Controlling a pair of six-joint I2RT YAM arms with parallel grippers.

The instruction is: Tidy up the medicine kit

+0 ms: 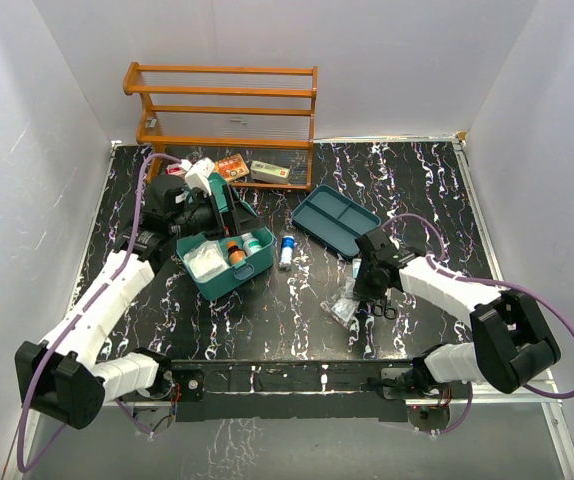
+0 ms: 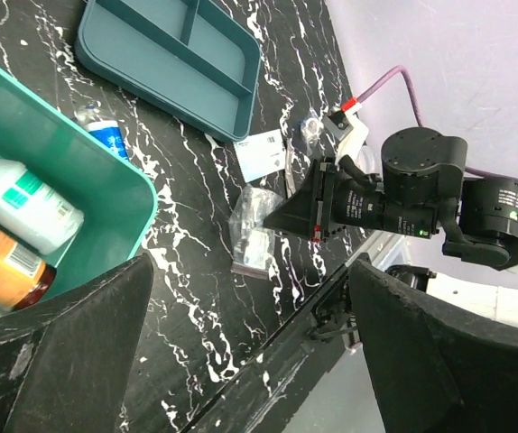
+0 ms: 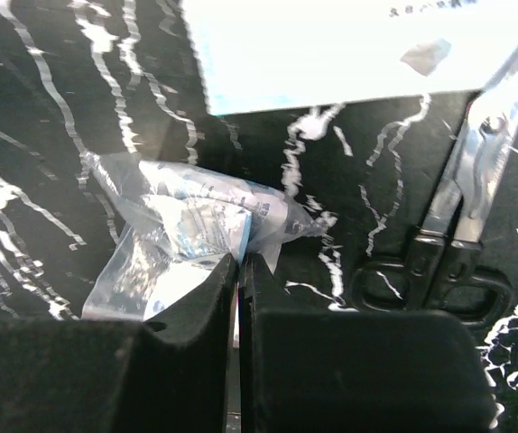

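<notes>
Medicine kit: the teal box point(image 1: 229, 283) sits left of centre on the table point(image 1: 417, 180), lid thrown back toward the rack, so its well can be loaded from above.
Inside it: a white bottle point(image 1: 257, 243), an orange bottle point(image 1: 235, 254) and something white and soft-looking, lying side by side.
Right gripper point(image 3: 239, 267): down at table level, fingers pressed together on the right-hand side of the clear bag point(image 3: 187, 236). It looks like a pinch on the thin film, though I cannot tell how much film is caught.
Why so low: the bag lies flat and limp, so only an edge offers anything to grip.
Left gripper point(image 2: 250, 280): fingers spread wide and holding nothing, hovering by the kit's rim, probably kept out of the other arm's way.
Scissors point(image 3: 448, 262): lying flat just right of the bag, clear of the fingers.
White carton point(image 3: 331, 45): just beyond the bag.
Three-compartment tray point(image 1: 335, 220): empty, further back between the kit and the right arm, likely an insert to go in last.
Small vial point(image 1: 286, 250): lying just beside the kit's right wall.
Orange rack point(image 1: 222, 110): at the back edge, with two small boxes on its lowest shelf.
Step in hand: by my reading, picking up the bag to carry it to the kit.
Risk: slippery film could slide out of so small a bite — a slow lift seems wise.
</notes>
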